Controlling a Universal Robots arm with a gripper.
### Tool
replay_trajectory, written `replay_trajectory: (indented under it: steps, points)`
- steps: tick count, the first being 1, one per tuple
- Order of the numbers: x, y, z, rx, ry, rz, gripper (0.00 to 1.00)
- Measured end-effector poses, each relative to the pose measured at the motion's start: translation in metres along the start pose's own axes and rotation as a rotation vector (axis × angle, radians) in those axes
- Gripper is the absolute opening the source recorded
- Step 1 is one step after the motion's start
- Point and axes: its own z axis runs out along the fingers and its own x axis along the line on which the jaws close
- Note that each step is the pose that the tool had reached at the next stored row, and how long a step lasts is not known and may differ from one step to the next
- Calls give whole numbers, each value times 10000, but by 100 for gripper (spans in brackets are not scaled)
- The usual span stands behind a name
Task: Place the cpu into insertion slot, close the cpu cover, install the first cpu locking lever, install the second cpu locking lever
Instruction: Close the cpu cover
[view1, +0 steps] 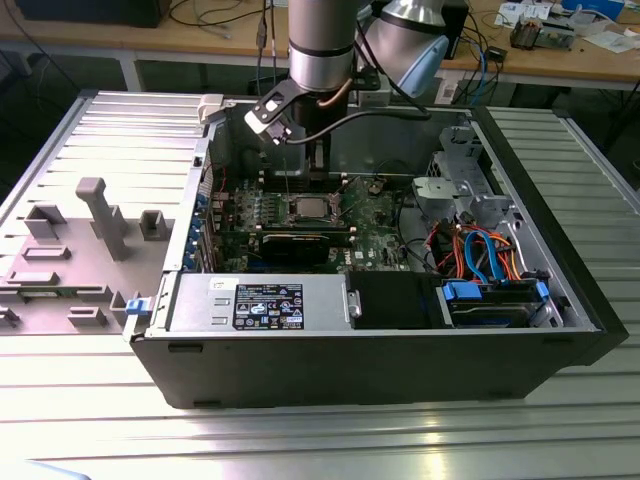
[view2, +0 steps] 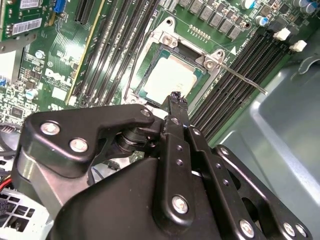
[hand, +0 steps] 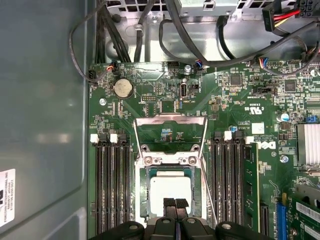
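Gripper (hand: 175, 204) jaws clenched, nothing btwn them, tips just over the cpu's (hand: 170, 186) edge. Cpu sits in insertion slot (hand: 145, 200) on motherboard (hand: 235, 100), w/ cpu cover (hand: 167, 160) open beside it. Thin locking lever (view2: 240, 79) stands upright.

the cpu (hand: 170, 189) top is matt silver-grey metal, the circuit board (hand: 235, 111) glossy green, the gripper (view2: 176, 98) smooth black.

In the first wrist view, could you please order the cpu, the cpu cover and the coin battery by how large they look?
1. cpu cover, which stands open beside the chip.
2. cpu, with one edge hidden by the gripper.
3. coin battery, clearly the smallest, though it probably lies farther from the camera.
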Motion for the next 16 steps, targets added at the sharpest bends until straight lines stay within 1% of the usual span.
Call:
replay_trajectory:
  steps: [3,7,16]
  points:
    - [1,1,-31,0,1,-1,11]
    - [1,1,-56,0,0,-2,11]
    - [2,0,-91,-1,1,0,11]
